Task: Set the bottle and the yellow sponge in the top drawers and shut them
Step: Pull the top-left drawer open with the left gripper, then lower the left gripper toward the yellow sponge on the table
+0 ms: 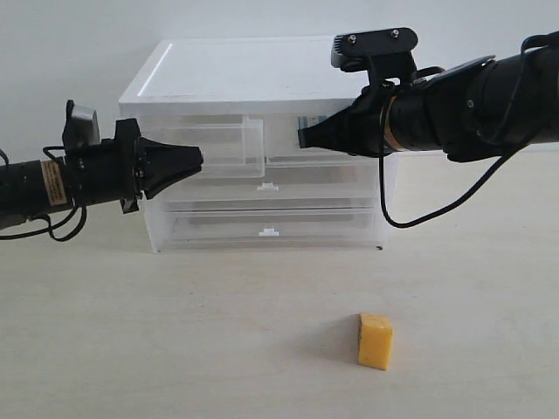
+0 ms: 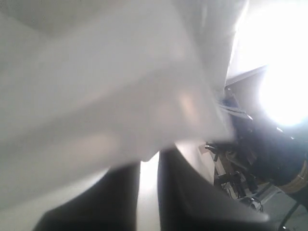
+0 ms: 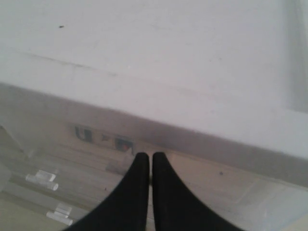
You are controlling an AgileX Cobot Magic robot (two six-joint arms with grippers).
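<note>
The left gripper [image 1: 197, 160], fingers all but pressed together with only a slit between, sits at the front of the left top drawer [image 1: 229, 140], which juts past the cabinet [image 1: 227, 74] edge. The right gripper [image 1: 303, 137], pressed together, noses the right top drawer [image 1: 281, 145]. At five o'clock from the cabinet, the yellow sponge [image 1: 375, 340] stands on open table [image 1: 131, 332], well apart.

Pale wood-grain table [image 1: 175, 349], plain white wall [image 1: 70, 44] behind, flat white cabinet top [image 1: 236, 74] with raised rim, upper full-width drawer [image 1: 332, 190] and lower full-width drawer [image 1: 332, 227], translucent, stacked, both shut, each with a small white centred handle tab [image 1: 268, 186].
</note>
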